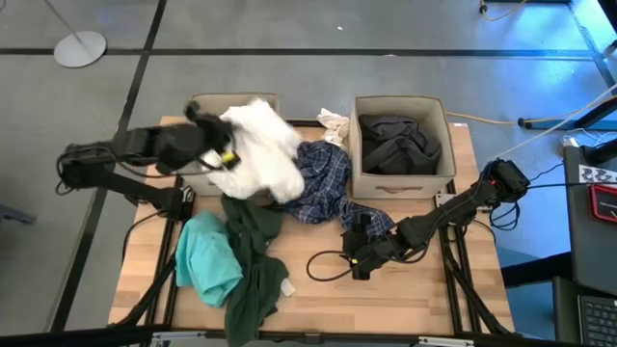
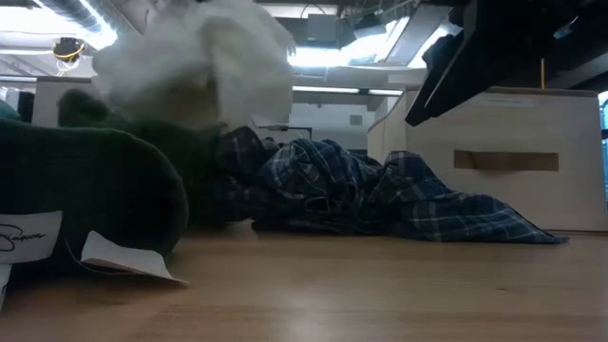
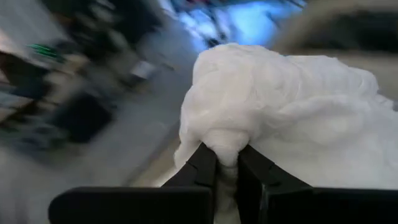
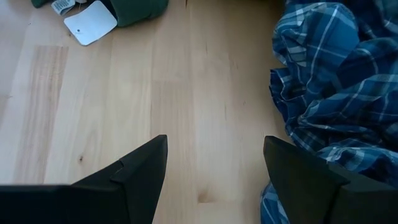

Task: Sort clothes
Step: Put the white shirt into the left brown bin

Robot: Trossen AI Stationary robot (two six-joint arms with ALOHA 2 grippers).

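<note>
My left gripper (image 1: pixel 228 154) is shut on a white fluffy garment (image 1: pixel 260 154), lifted over the left beige box (image 1: pixel 207 178); the garment also shows in the low view (image 2: pixel 199 57). A blue plaid shirt (image 1: pixel 328 188) lies mid-table. A dark green garment (image 1: pixel 253 255) and a teal one (image 1: pixel 207 260) lie near the front left. A dark grey garment (image 1: pixel 400 145) sits in the right box (image 1: pixel 403 183). A small cream piece (image 1: pixel 334 123) lies between the boxes. My right gripper (image 4: pixel 214 168) is open above bare wood beside the plaid shirt (image 4: pixel 336 87). My left gripper pinches a bunched fold of the white garment (image 3: pixel 227 140) between its two fingers (image 3: pixel 202 168). The rest of the garment billows beyond the fingers, lifted clear of the table.
Bare wood lies at the table's front right (image 1: pixel 405 289). A white paper tag (image 4: pixel 90 22) on the dark green garment lies on the wood. A black cable (image 1: pixel 328 265) loops near my right gripper.
</note>
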